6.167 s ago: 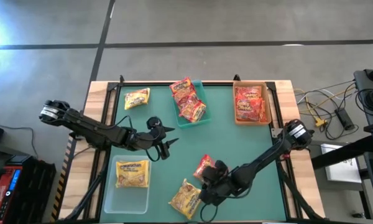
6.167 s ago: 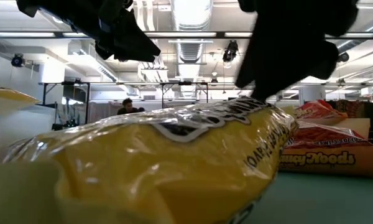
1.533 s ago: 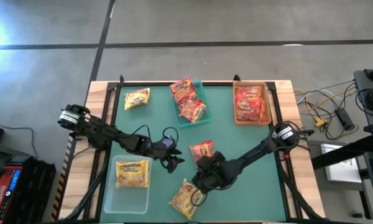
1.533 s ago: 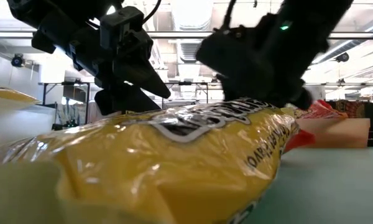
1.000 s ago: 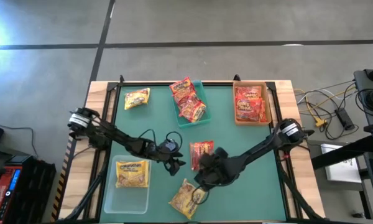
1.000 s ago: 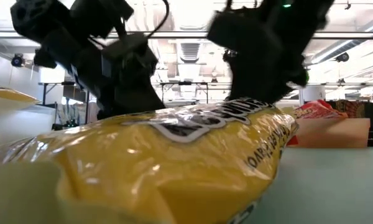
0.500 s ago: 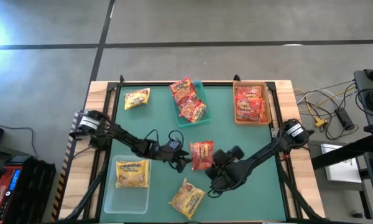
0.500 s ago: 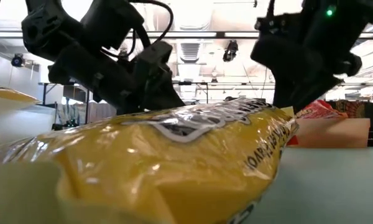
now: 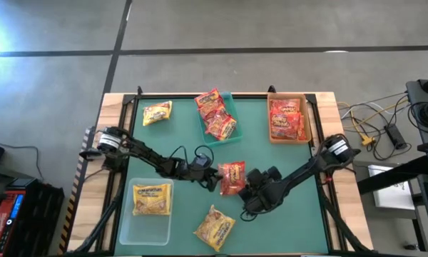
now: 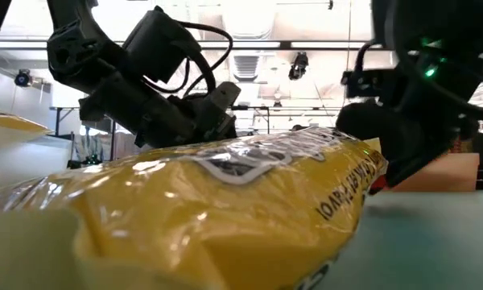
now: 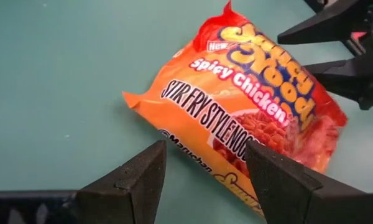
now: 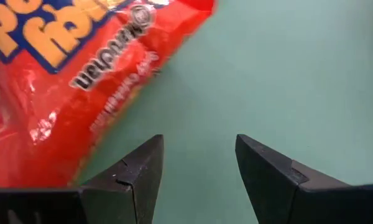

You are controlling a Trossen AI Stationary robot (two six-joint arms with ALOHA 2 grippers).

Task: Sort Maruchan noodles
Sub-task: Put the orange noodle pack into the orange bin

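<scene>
crinkly glossy orange-red packet [image 11: 248, 106], flat

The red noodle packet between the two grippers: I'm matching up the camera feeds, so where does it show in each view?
High view: red noodle packet at table centre, between both grippers.
Low view: only a red sliver behind the big yellow packet.
Left wrist view: fills the middle.
Right wrist view: upper left corner.
Shared landmark: the green table mat.
</scene>
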